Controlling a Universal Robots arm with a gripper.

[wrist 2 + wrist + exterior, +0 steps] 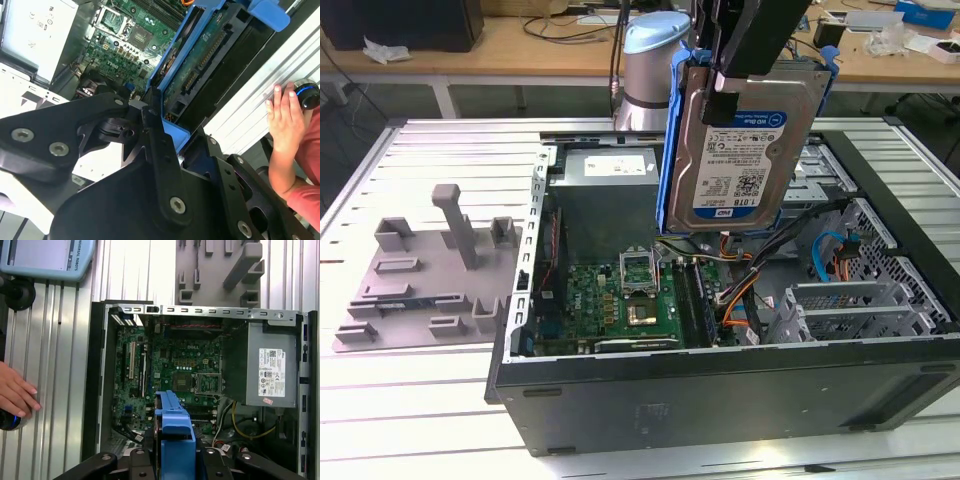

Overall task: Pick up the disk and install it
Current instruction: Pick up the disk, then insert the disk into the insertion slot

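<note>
- Exterior view first: the gripper point(725, 95) comes down from above and is clamped on the disk point(740, 160), holding it on edge in the air over the open computer case point(720, 400).
- The disk's face is turned towards this camera, so its white-and-blue sticker shows, printed with text and barcodes (too fine for me to vouch for any of it).
- Below and towards the exterior view's left, the green circuit board point(630, 300) lies in the case floor, with the grey power box point(610, 165) behind it.
- A grey moulded plate point(430, 270) sits on the ribbed table point(420, 150) just beside the case, on the exterior view's left.
- Second wrist view gives the other side of the disk point(200, 55): a green board with connectors inside the blue frame, pinched by the black gripper point(167, 132).
- That view also catches a person's hand point(282, 117) flat on the table next to a black-and-blue knob point(307, 95).
- First wrist view looks straight down past the gripper point(175, 460) and the disk's blue edge point(175, 435) into the case.
- There the power box point(265, 365) wears a white printed sticker, and a screen unit point(45, 257) with lettering on its rim lies on the table near the hand point(15, 395).
</note>
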